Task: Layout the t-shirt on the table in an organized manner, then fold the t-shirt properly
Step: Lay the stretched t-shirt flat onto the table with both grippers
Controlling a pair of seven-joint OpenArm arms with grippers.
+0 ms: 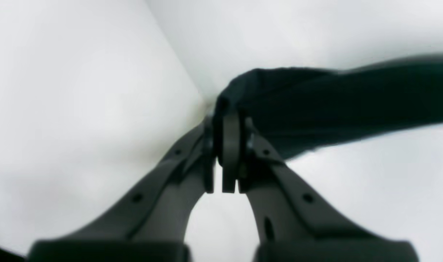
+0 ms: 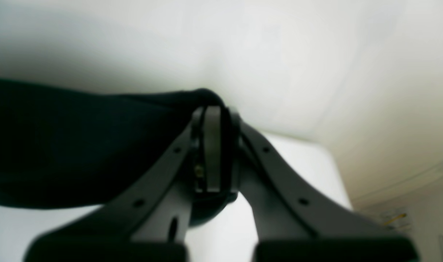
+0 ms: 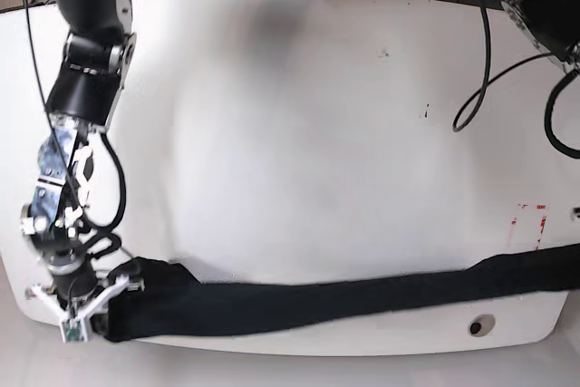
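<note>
T-shirt (image 3: 317, 301) — one, between two closed grippers

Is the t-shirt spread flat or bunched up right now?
Bunched: the t-shirt is a narrow band stretched along the table's near edge.
</note>
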